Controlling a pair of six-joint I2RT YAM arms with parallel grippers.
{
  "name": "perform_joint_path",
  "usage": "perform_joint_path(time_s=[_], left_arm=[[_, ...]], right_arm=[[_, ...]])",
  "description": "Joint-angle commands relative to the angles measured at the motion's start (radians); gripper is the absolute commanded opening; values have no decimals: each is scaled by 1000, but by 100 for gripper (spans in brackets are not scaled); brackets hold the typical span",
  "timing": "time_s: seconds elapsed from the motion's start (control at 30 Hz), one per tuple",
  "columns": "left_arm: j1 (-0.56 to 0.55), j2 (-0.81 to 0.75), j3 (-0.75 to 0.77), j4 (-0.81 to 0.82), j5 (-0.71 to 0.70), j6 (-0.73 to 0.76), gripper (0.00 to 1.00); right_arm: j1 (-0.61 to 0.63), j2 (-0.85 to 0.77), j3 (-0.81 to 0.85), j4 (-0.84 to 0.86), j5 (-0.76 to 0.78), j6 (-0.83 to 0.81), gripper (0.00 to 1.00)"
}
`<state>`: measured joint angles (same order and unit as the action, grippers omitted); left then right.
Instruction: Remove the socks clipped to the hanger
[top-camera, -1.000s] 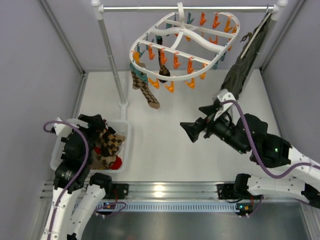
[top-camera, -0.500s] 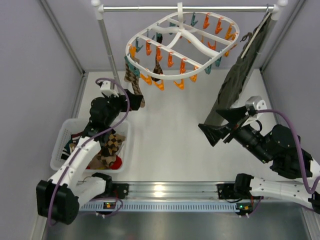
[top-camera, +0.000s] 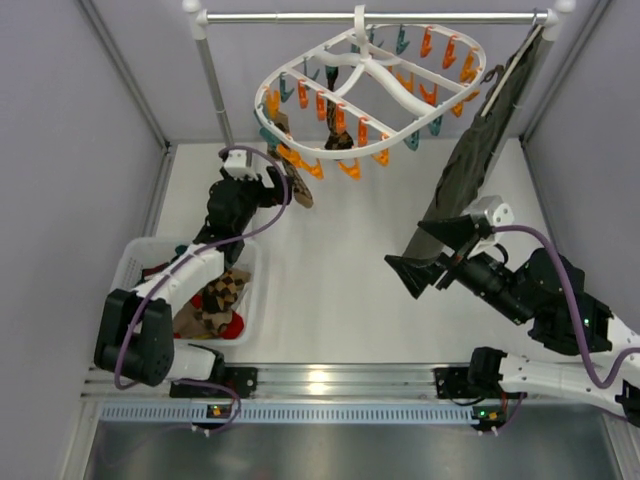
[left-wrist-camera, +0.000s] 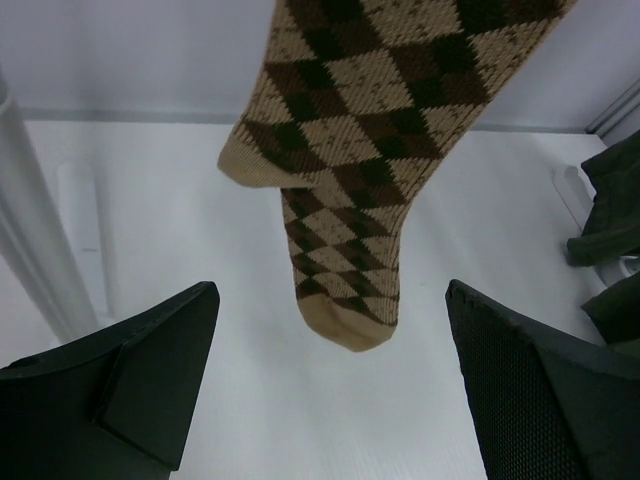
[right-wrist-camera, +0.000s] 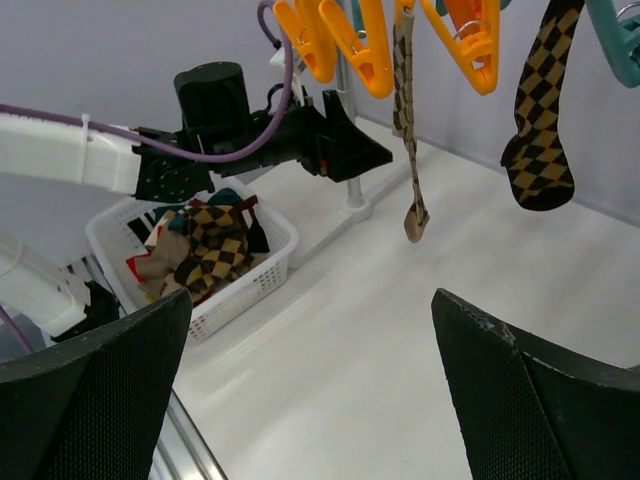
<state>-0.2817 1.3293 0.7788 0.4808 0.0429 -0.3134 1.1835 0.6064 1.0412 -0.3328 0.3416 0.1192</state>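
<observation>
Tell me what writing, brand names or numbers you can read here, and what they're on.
None: no view shows any readable word, number or logo.
The hanging sock bears only an argyle pattern; the hanger, its clips and the basket look plain.

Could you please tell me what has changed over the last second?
The left gripper left the basket and reached forward to the clipped tan argyle sock, whose toe now hangs between its open jaws, ungripped. The right gripper drew back slightly rightward, open and empty. The hanger swung slightly. The basket and the socks in it stayed put.
</observation>
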Motion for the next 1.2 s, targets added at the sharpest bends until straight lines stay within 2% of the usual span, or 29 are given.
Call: perform_joint_path(time_s=[0.0, 0.13, 0.2, 0.5, 0.7, 0.8, 0.83, 0.93, 1.0, 1.07, 1.13, 1.17], left_arm=[[-25, 63, 80, 166, -11, 76, 99], [-27, 143, 119, 209, -6, 102, 99], [-28, 197, 158, 206, -69, 120, 99], [-36, 330, 276, 208, -178, 169, 98], [-45, 395, 356, 208, -259, 212, 81], [-47, 430, 390, 208, -288, 232, 80], [-47, 444, 398, 209, -288, 240, 73], [-47, 465, 415, 208, -291, 243, 60], [-47, 470, 424, 208, -288, 241, 56], [-45, 473, 427, 208, -285, 234, 37], [-47, 467, 421, 208, -288, 217, 25], [-47, 461, 415, 208, -291, 211, 14]], right_arm=[[-5, 35, 6, 64, -27, -39, 100], [-7, 56, 5, 66, -23, -52, 100], [-5, 62, 6, 63, -26, -55, 99], [-5, 89, 5, 60, -7, -95, 99], [-5, 108, 0, 57, -7, -105, 99], [-7, 108, -7, 57, -1, -105, 99], [-5, 105, -10, 58, 0, -104, 99], [-7, 99, -18, 60, 2, -102, 99], [-5, 99, -20, 58, 8, -98, 99], [-7, 96, -21, 58, 8, -92, 100], [-5, 93, -26, 60, 8, -89, 99], [-5, 92, -29, 60, 10, -84, 99]])
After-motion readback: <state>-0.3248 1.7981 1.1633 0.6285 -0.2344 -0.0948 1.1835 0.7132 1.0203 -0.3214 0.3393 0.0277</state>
